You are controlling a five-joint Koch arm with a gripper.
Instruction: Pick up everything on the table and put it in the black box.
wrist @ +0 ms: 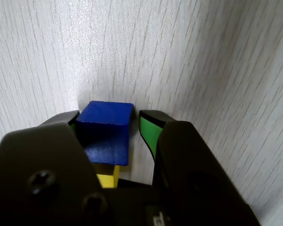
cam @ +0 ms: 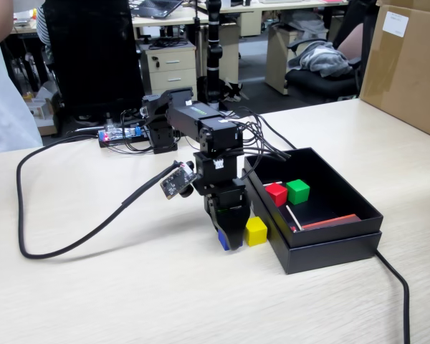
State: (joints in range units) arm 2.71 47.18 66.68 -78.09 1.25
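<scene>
Black gripper (wrist: 108,123) w/ green-padded jaws straddles small matte blue cube (wrist: 105,132) on pale wood-grain table (cam: 129,287), right jaw not touching, so closing may nudge adjacent small yellow cube (cam: 256,231) left of shallow black cardboard box (cam: 330,244).

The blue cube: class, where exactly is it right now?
The blue cube sits on the table between the gripper fingers, just left of the yellow cube in the fixed view, outside the black box.
</scene>
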